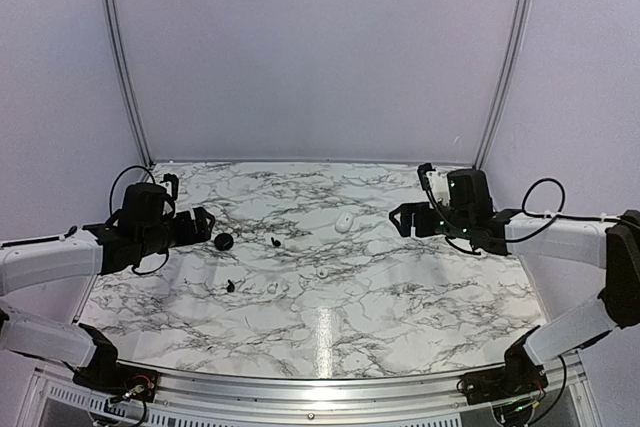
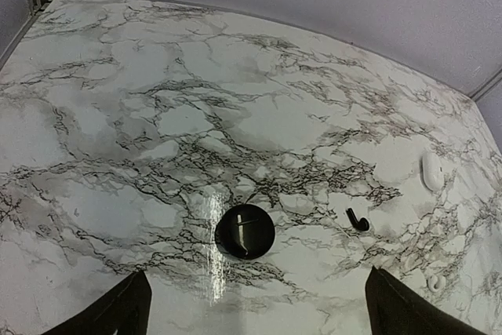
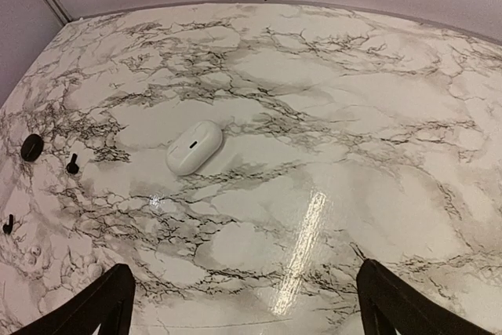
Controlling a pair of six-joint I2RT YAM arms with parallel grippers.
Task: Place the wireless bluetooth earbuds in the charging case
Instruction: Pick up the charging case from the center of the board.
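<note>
A round black charging case [image 1: 223,241] lies left of centre on the marble table, just ahead of my left gripper [image 1: 204,224]. That gripper [image 2: 259,313] is open, and the black case [image 2: 245,231] lies a little beyond its fingertips [image 2: 118,315]. One black earbud [image 1: 276,242] [image 2: 358,220] lies right of the black case, another [image 1: 231,286] nearer the front. A white pebble-like case [image 1: 345,222] [image 3: 194,147] lies shut near the middle. Two white earbuds [image 1: 322,273] [image 1: 272,288] lie in front of it. My right gripper [image 1: 398,219] [image 3: 247,313] is open and empty, short of the white case.
The marble tabletop [image 1: 420,297] ends at a metal rail along the near edge [image 1: 320,387]. Plain walls close in the back and sides. Bare marble lies under the right gripper and across the right half.
</note>
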